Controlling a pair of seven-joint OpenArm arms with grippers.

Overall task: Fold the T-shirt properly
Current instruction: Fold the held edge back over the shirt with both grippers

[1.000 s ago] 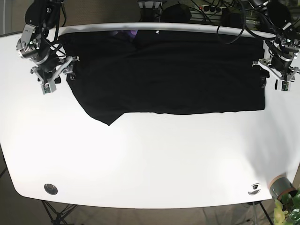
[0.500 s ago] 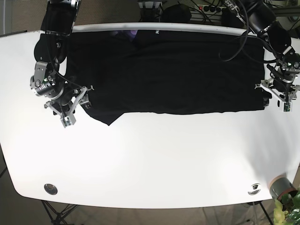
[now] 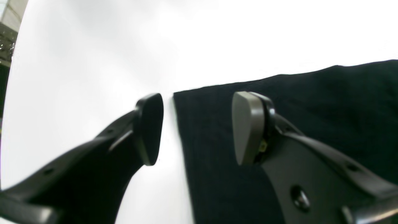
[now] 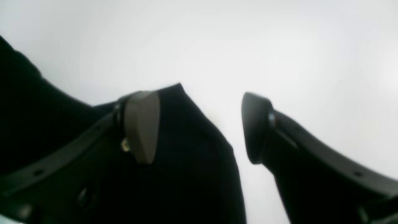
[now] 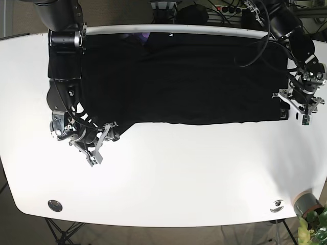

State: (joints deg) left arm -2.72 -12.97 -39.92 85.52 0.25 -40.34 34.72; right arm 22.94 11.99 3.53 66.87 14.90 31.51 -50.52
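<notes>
Now, with the black T-shirt (image 5: pixel 179 81) spread flat across the far half of the white table (image 5: pixel 179 173), we bring both claws down to its near corners, the opening grasp of the fold.

On the left of the base view works our right gripper (image 5: pixel 100 140). Its wrist camera shows the jaws apart, the pointed corner of the cloth (image 4: pixel 199 149) lying between them: one pad (image 4: pixel 141 124) sits over the fabric, the other finger (image 4: pixel 256 127) over bare table just beyond the hem. Nothing is pinched yet.

On the right of the base view, our left gripper (image 5: pixel 296 109) hovers at the other near corner. Here too the jaws stand open, straddling the shirt's side edge (image 3: pixel 180 130): the grey pad (image 3: pixel 245 127) is above the cloth, the dark finger (image 3: pixel 149 127) above the table just outside it, and the corner lies a little ahead of the fingertips.

By our reading, the task has barely begun; the shirt is still one unfolded sheet. The next move calls for both claws to settle onto the table and close on the hem, taking enough fabric that the corners do not slip out, before any lift toward the far edge.
</notes>
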